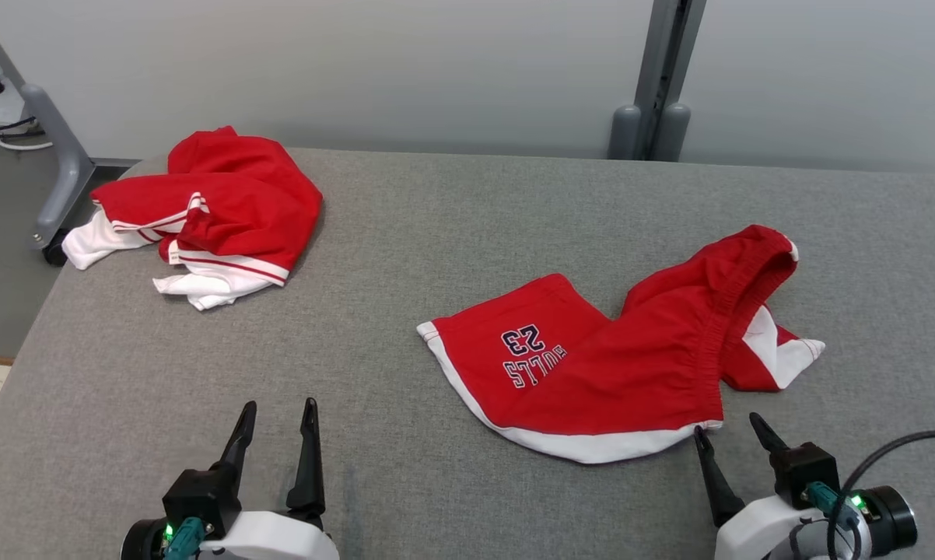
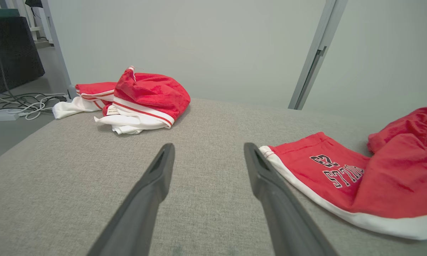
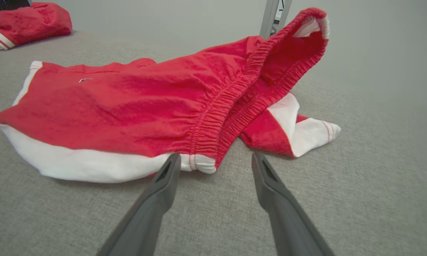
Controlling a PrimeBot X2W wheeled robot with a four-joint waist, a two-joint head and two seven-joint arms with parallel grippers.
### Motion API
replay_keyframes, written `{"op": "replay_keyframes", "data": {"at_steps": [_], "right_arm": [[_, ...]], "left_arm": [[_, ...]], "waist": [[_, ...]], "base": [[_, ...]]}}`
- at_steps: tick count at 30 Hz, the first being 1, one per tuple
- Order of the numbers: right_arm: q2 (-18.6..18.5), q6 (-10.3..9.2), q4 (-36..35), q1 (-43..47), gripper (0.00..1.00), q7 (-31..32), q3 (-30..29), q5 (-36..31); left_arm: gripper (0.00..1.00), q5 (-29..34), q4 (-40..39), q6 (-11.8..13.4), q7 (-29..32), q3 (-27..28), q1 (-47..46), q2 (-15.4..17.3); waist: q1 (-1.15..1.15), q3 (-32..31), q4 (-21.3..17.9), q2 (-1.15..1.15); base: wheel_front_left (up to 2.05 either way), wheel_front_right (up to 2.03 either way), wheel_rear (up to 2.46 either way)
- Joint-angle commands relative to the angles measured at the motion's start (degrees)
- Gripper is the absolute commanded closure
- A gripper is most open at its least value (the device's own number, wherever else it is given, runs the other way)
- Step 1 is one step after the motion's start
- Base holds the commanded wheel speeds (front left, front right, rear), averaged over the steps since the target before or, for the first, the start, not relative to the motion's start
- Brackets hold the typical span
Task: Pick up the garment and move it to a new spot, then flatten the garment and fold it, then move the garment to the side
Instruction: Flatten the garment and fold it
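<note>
Grey tabletop (image 1: pixel 405 233), red shorts (image 1: pixel 592 365) not yet lifted

Crumpled, waistband humped up, the shorts lie right of centre; a second red garment (image 1: pixel 218 210) sits far left. Both tools are spread and empty: right tool (image 1: pixel 726 424) just beside the waistband's near white-trimmed corner, left tool (image 1: pixel 279 404) well apart. Best to slide one finger under that corner, pinch all layers, then lift

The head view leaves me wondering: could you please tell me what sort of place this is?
Most likely an indoor robotics lab or test room, not a home: a wide grey fabric-covered table before plain pale panels with a metal post, and loose cables on the floor beside it.
</note>
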Motion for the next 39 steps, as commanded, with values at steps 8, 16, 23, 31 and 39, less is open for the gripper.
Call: {"op": "replay_keyframes", "data": {"at_steps": [8,16,23,31,39], "right_arm": [[-0.3,0.01,8.5,-6.7,0.02,0.0,0.5,-1.0],[-0.4,0.01,9.5,-8.0,1.00,0.0,-0.7,0.3],[-1.2,0.01,7.0,-5.8,1.00,0.0,-4.3,1.7],[-3.1,0.01,6.5,-4.2,1.00,0.0,-6.4,2.4],[-4.4,0.01,7.1,-4.3,1.00,0.0,-6.7,2.7]], "left_arm": [[0.00,-0.4,-0.4,0.6,-0.1,0.2,-1.9,0.2],[0.00,-0.5,-0.4,0.9,-0.1,0.7,-1.6,0.2],[0.00,-0.9,-0.3,1.0,-0.1,0.5,-1.8,0.2],[0.00,-1.1,-0.5,1.0,-0.1,0.1,-2.4,0.2],[0.00,-1.1,-0.4,0.9,-0.1,-0.5,-2.6,0.2]], "waist": [[0.00,2.0,3.1,0.00],[0.00,2.1,3.1,0.00],[0.00,2.2,1.1,0.00],[0.00,2.7,-0.6,0.00],[0.00,3.3,-1.0,0.00]], "base": [[0.00,0.00,0.00],[0.00,0.00,0.00],[0.00,0.00,0.00],[0.00,0.00,0.00],[0.00,0.00,0.00]]}}
